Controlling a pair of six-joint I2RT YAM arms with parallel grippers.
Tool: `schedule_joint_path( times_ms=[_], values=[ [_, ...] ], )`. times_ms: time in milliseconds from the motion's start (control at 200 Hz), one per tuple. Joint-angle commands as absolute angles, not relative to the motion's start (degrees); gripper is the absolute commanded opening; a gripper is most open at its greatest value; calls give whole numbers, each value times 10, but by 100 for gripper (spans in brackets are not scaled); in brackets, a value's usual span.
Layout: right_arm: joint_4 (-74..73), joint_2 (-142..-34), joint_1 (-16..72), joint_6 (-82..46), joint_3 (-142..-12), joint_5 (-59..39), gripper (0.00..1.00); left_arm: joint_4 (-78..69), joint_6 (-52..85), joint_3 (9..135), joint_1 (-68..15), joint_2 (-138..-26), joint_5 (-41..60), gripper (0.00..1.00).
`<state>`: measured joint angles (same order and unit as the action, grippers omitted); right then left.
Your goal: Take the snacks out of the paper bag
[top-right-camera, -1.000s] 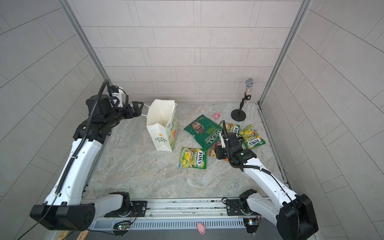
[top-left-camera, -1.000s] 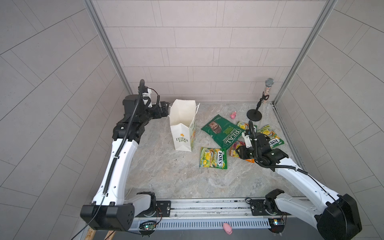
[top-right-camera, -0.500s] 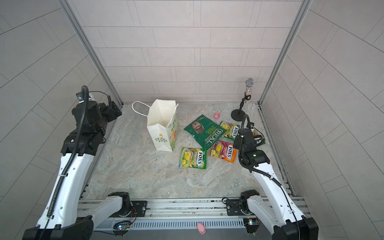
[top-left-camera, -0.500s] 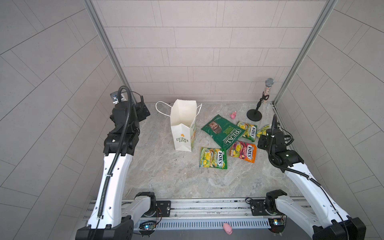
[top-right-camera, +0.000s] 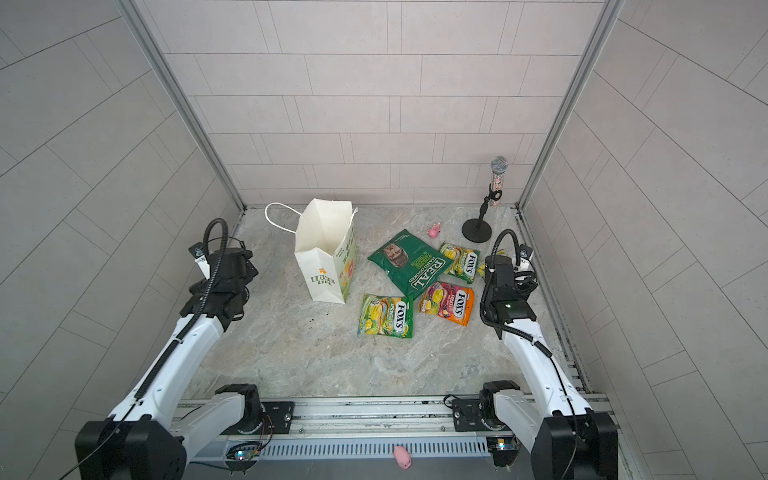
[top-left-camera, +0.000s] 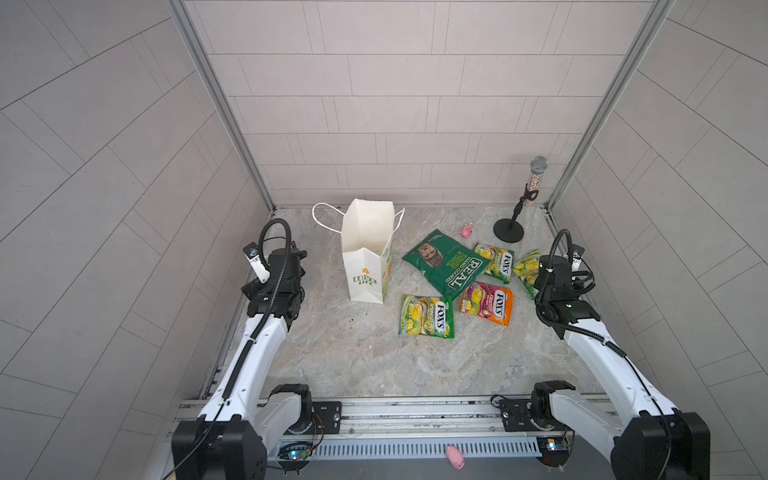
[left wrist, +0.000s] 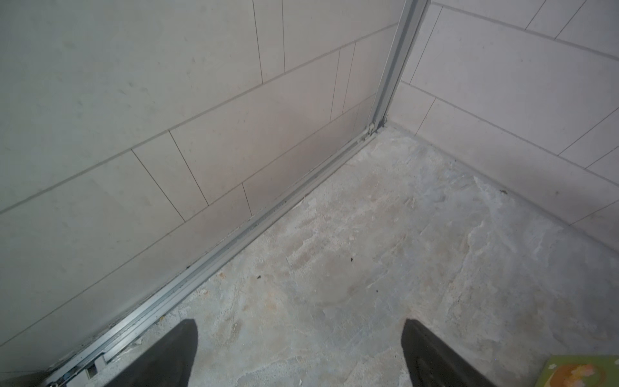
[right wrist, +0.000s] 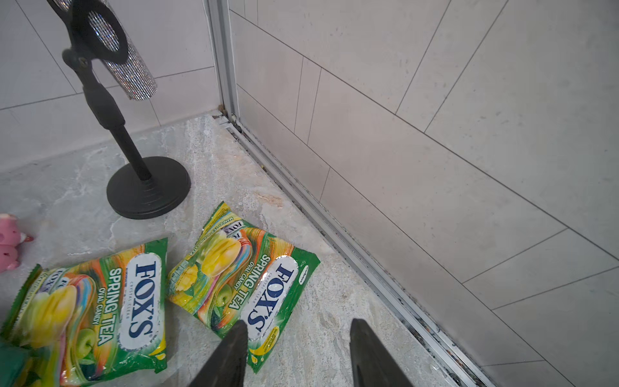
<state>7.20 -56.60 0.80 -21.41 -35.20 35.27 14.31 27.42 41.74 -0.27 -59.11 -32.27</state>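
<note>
My left claw (left wrist: 301,351) is spread wide and empty over bare surface (left wrist: 368,251) by the left wall. My right claw (right wrist: 298,355), jaws partly apart, holds nothing above a yellow-green candy bag (right wrist: 244,278). The paper bag (top-left-camera: 365,266) stands upright; green crisp bag (top-left-camera: 446,266) and four candy bags lie to its right

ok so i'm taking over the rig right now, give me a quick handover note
Left gripper: open, empty, by the left wall.
Right gripper: open, empty, above the edge of the rightmost FOX'S packet.
Paper bag: upright on the table. Right of it lie the REAL crisp bag, the red FOX'S packet and two more yellow-green FOX'S packets.
Done: five snacks out. Left: confirm the bag's bottom, hidden here, is empty.
</note>
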Motion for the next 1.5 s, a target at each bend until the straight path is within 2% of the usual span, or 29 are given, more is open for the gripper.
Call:
schedule_joint_path(
  times_ms=[0,495,800,976,1186,1311,1416,1496],
  values=[
    [-33,-566,7,-163,-306,370,53,15,230,384,0,-603,-300,100],
    [-241,-655,8,-94,-240,306,57,-211,110,277,-1,-699,-195,100],
    [-390,-714,31,-39,-198,243,59,-432,67,205,-1,-781,-107,100],
    [-490,-777,35,-33,-184,196,60,-466,36,193,-1,-787,-92,100],
    [-586,-858,36,-21,-174,158,61,-732,23,136,0,-931,-75,100],
    [-660,-906,37,-12,-159,138,63,-600,30,161,0,-879,-74,100],
    [-626,-905,39,-9,-173,139,66,-562,38,212,-1,-914,-120,100],
    [-596,-905,39,-18,-188,159,78,-536,38,214,-3,-900,-120,100]
  ],
)
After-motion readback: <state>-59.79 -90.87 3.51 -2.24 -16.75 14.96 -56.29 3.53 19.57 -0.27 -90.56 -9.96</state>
